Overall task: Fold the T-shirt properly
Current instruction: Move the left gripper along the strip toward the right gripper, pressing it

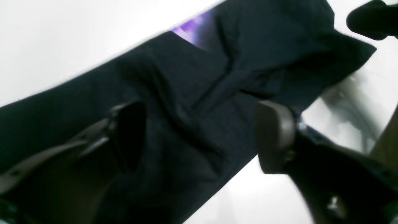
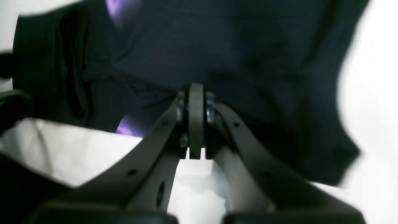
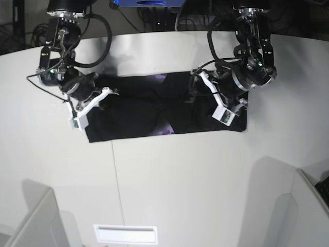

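The black T-shirt (image 3: 154, 110) lies stretched left to right on the white table (image 3: 169, 175), folded lengthwise, with bits of purple print (image 3: 164, 128) showing at its edges. My right gripper (image 2: 196, 93) is shut and empty, above the T-shirt (image 2: 248, 56); in the base view it (image 3: 107, 93) is at the shirt's left end. My left gripper (image 1: 199, 137) is open, its two fingers spread wide well above the black cloth (image 1: 192, 93); in the base view it (image 3: 199, 85) is over the shirt's right part. A purple patch (image 1: 191, 29) shows at the cloth's far edge.
A thin seam (image 3: 114, 175) runs down the table in front of the shirt. White partitions (image 3: 36, 221) stand at the front corners, with a slot (image 3: 126, 234) between them. Cables and a blue object (image 3: 149, 2) sit behind the table. A dark blurred shape (image 1: 370, 20) shows at the upper right of the left wrist view.
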Action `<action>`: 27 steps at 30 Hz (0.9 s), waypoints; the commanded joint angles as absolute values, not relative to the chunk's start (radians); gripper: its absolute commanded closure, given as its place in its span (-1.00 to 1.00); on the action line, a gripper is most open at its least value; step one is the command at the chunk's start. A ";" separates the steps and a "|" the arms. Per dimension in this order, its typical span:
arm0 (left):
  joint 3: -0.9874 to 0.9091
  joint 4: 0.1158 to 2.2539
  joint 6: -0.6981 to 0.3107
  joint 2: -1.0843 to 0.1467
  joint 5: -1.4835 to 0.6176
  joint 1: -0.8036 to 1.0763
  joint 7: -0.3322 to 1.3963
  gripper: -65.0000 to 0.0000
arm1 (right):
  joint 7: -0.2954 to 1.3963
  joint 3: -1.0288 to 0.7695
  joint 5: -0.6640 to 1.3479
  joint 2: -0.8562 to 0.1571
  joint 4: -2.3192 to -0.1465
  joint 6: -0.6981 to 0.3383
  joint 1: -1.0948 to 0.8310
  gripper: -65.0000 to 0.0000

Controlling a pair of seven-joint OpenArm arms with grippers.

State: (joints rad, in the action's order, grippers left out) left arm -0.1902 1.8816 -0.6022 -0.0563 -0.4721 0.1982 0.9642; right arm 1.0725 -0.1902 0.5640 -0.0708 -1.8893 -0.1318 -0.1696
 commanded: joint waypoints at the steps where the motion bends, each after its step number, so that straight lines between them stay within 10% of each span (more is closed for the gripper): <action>1: -0.236 1.916 -0.602 -0.064 -0.483 0.203 0.944 -0.17 | 1.056 -0.206 0.572 -0.079 -1.902 -0.136 -0.162 1.00; 6: -0.400 1.934 -0.607 -0.067 -0.481 0.211 0.944 1.00 | 1.058 -0.242 0.572 -0.079 -1.902 -0.136 -0.162 1.00; 16: -0.367 1.900 -0.590 -0.096 -0.473 0.188 0.944 1.00 | 1.058 -0.237 0.572 -0.053 -1.902 -0.136 -0.153 1.00; 27: -0.133 1.672 -0.220 0.007 -0.432 0.007 0.938 1.00 | 1.064 -0.240 0.572 -0.056 -1.902 -0.136 -0.156 1.00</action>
State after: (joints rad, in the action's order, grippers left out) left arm -0.1383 1.6558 -0.2089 0.0010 -0.4141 0.0242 0.9569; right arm 1.0775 -0.2321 0.5682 -0.0467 -1.8874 -0.1318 -0.1631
